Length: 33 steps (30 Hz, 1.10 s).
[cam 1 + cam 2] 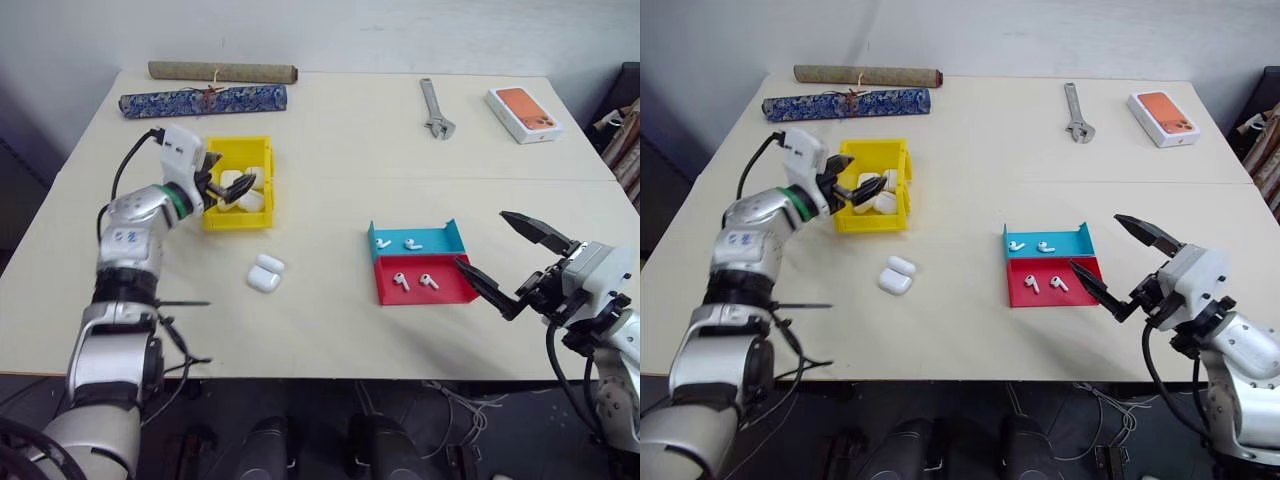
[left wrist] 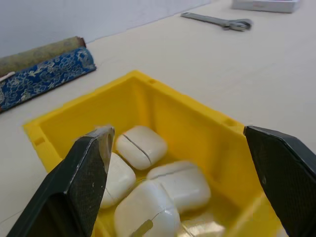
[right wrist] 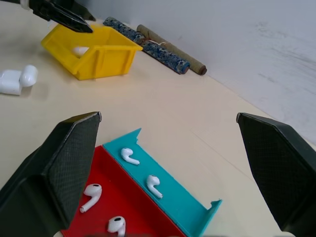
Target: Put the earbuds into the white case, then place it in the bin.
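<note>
The yellow bin (image 1: 238, 215) stands at the table's left and holds several shut white cases (image 2: 140, 146). My left gripper (image 1: 228, 188) hovers open just above them, its fingers (image 2: 84, 182) spread wide with nothing between. One more white case (image 1: 264, 273) lies on the table in front of the bin, its lid flipped open. Two earbuds (image 3: 129, 155) rest in the teal tray (image 1: 452, 237) and two earbuds (image 3: 91, 192) in the red tray (image 1: 448, 290) joined to it. My right gripper (image 1: 481, 237) is open just right of the trays, holding nothing.
At the back of the table lie a wrench (image 1: 436, 110), a white box with an orange top (image 1: 523, 113), a blue patterned roll (image 1: 203, 100) and a brown roll (image 1: 222, 72). Bare tabletop separates the bin from the trays.
</note>
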Each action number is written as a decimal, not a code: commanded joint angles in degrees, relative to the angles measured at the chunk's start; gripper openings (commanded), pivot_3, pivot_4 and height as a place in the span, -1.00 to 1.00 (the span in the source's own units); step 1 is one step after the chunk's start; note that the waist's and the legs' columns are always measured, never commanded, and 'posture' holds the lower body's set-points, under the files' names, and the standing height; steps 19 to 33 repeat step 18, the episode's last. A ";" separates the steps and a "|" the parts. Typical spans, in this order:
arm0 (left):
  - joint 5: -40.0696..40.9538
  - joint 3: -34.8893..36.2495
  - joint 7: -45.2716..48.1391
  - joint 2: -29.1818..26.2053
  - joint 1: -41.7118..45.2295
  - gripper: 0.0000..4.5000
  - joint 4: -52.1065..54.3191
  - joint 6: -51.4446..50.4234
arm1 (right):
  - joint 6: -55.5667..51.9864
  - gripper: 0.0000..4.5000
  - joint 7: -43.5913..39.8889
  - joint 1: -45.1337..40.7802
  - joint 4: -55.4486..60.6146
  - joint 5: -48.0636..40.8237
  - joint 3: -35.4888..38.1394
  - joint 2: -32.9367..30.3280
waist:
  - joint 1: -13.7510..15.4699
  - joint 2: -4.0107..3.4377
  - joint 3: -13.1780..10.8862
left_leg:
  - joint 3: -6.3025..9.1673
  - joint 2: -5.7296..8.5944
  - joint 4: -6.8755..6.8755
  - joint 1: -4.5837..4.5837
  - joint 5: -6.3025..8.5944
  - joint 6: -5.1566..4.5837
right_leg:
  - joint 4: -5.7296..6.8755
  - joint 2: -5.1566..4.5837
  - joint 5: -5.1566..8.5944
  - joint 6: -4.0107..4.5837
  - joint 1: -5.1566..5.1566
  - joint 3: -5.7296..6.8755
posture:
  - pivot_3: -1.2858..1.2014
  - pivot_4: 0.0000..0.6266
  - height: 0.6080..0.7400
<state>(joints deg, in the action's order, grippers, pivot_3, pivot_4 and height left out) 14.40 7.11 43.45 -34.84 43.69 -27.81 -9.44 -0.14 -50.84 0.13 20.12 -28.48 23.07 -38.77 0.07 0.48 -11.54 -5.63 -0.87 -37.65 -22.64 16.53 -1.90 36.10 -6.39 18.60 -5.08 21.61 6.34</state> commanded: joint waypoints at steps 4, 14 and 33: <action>5.29 13.93 11.91 -11.93 -27.17 0.96 22.66 7.54 | 2.04 1.00 -15.49 -1.41 -11.45 -2.88 2.59 -10.39 | -0.85 0.00 0.00 | -0.20 -0.01 0.24 0.35 0.02 -0.01 | -0.05 -0.08 0.00 0.00 -0.15 -0.20 | 0.03 -0.52 1.00; 5.31 30.78 14.46 -10.72 -62.04 0.96 29.45 16.28 | 15.54 1.00 -31.94 -8.27 -36.49 0.39 1.74 -16.94 | 0.02 0.01 -0.01 | -0.16 0.01 0.29 0.45 0.32 -0.35 | -0.29 -0.35 0.06 0.15 -0.17 -0.21 | 0.03 -0.52 1.00; 5.42 30.62 12.57 -10.05 -61.96 0.96 28.72 16.30 | 19.74 1.00 -33.72 -11.50 -42.14 1.58 0.09 -15.77 | -0.07 0.00 0.00 | -0.13 0.00 0.33 0.46 0.44 -0.09 | -0.25 -0.36 0.08 0.25 -0.13 -0.18 | 0.03 -0.52 1.00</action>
